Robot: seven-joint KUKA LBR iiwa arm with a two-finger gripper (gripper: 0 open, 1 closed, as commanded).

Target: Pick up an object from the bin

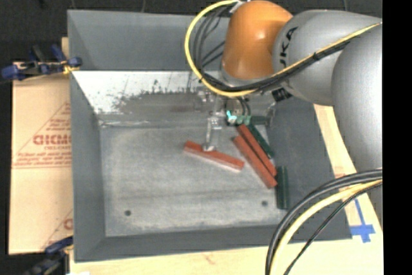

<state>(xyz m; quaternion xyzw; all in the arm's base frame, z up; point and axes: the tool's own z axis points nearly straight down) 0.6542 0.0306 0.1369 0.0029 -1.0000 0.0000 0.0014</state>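
My gripper (210, 143) hangs under the orange wrist cover in the middle of the bin, and its tip comes down onto a flat red stick (215, 157) lying almost level on the floor. Whether it grips that stick is hidden. Just to the right a second, longer red stick (256, 159) runs diagonally down to the right. A dark green stick (262, 140) lies alongside it, partly under the wrist.
Another dark green stick (281, 187) lies upright along the bin's right wall, below the red one. The arm covers the bin's back right part. The left half of the floor is bare grey metal.
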